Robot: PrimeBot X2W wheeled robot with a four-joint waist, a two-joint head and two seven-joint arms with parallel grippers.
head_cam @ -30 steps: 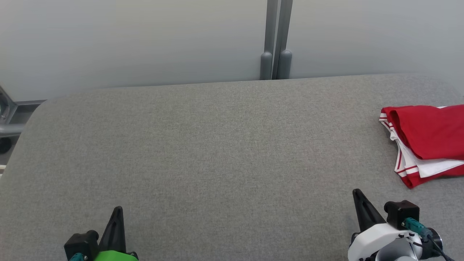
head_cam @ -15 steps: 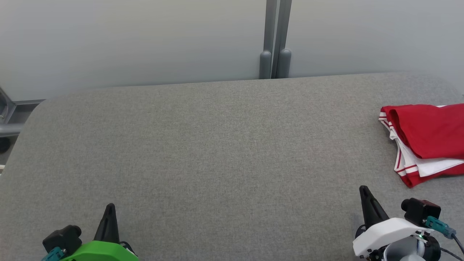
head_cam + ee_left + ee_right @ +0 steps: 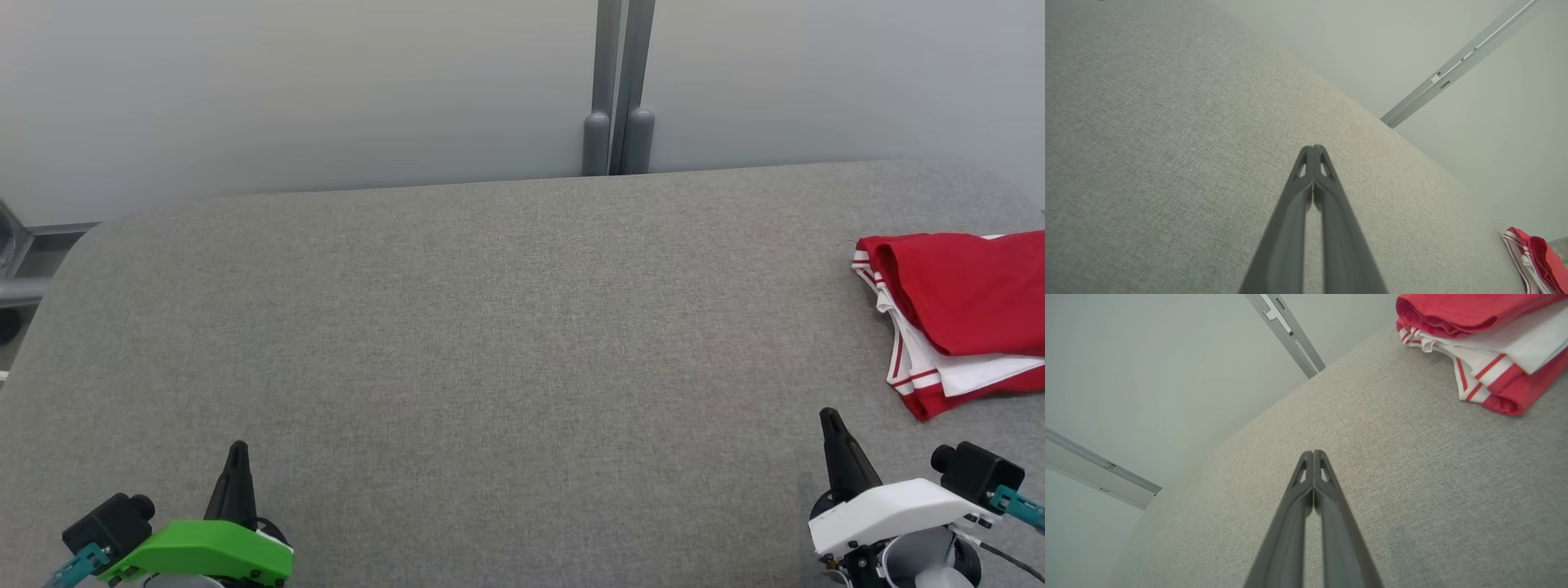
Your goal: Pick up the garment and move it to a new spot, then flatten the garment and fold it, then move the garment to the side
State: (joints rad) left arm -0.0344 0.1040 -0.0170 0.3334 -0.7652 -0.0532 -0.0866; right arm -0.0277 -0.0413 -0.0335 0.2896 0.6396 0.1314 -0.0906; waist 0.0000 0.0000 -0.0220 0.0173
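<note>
left gripper (image 3: 237, 457): low over the near edge of the desk (image 3: 490, 327), toward the near left corner. pressed together, nothing pinched. left wrist view confirms it, tips meeting over the grey cloth. over the last second it has slid outward toward that corner.

right gripper (image 3: 834, 425): same at the near right, closed tight and empty, drifted outward toward the right edge. the head camera also tipped a little, so part of the shift is the view's own.

garment (image 3: 963, 298): red with white striped trim, folded in layers at the right edge, about midway back, partly cut off by the frame. apart from the right gripper, untouched, and not moved on the desk.

judgement: garment is folded and set aside, and both arms are backing off empty. task looks finished or all but. arms probably heading to rest.

desk: grey woven covering, rounded corners. beyond the far edge stands a grey post (image 3: 616, 122) with two rounded feet, pale grey wall panels (image 3: 286, 98) on either side. metal frame (image 3: 24, 269) off the far left corner.
</note>
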